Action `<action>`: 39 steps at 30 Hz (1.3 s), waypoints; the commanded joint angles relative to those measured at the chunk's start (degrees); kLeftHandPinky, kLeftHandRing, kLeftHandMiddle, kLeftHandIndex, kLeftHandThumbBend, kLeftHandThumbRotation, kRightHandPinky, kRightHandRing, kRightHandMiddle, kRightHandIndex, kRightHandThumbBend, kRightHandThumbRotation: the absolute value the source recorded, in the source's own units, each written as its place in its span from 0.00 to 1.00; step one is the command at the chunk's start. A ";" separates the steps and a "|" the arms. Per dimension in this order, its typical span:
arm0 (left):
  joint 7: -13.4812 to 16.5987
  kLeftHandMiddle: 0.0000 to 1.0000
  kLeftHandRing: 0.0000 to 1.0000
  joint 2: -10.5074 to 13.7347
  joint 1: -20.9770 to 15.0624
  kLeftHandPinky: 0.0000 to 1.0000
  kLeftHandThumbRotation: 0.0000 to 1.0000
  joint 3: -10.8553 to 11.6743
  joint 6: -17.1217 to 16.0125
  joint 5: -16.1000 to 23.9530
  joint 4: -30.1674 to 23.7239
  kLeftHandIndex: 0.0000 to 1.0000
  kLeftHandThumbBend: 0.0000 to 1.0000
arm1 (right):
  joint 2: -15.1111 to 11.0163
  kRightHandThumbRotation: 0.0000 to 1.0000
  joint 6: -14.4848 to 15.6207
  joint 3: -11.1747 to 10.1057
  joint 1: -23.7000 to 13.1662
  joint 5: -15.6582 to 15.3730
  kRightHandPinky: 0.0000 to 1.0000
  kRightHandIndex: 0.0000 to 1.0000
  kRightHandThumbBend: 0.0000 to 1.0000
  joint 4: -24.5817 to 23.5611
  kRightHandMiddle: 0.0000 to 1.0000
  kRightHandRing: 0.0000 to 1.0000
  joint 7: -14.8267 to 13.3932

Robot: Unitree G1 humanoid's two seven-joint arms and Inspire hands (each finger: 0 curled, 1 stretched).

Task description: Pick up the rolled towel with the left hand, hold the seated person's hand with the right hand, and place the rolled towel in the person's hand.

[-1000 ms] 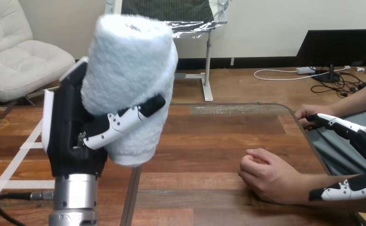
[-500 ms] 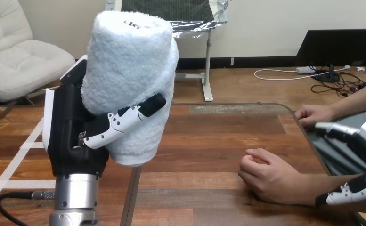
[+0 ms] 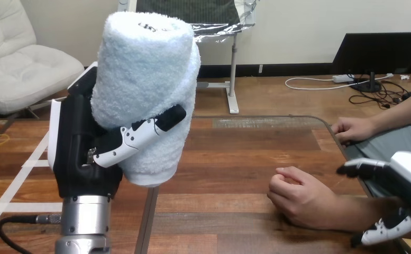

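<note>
The rolled towel (image 3: 145,90) hides the fingers of the left hand (image 3: 81,153) behind it; only the thumb, curled across the towel's front, is visible. The towel also covers part of the foil-covered stand behind it. The left forearm is cut off at the bottom edge.

The right hand (image 3: 404,180) is cut by the right edge, and its outstretched fingers are blurred. Whether it touches the forearm below it cannot be told. The person's near hand (image 3: 298,198) is loosely curled, its palm hidden. The forearm of the person's far hand (image 3: 354,129) runs out at the right edge.
</note>
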 commanded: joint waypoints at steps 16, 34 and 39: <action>-1.58 0.31 0.24 -0.96 -3.47 0.18 0.00 1.79 -0.44 -1.09 -0.77 0.36 0.44 | -1.70 0.10 0.65 4.08 -6.07 -1.34 0.79 0.80 1.00 3.52 0.80 0.80 1.05; -2.53 0.31 0.24 -0.96 -3.77 0.17 0.00 2.65 -0.71 -2.68 -0.57 0.36 0.43 | -0.93 0.01 4.73 7.17 -6.44 -4.68 0.72 0.80 1.00 3.57 0.80 0.79 1.47; -2.67 0.31 0.24 -0.97 -3.86 0.18 0.00 2.84 -0.74 -2.96 -0.52 0.36 0.43 | -0.81 0.01 6.05 8.08 -6.82 -5.81 0.67 0.80 1.00 3.78 0.81 0.79 1.47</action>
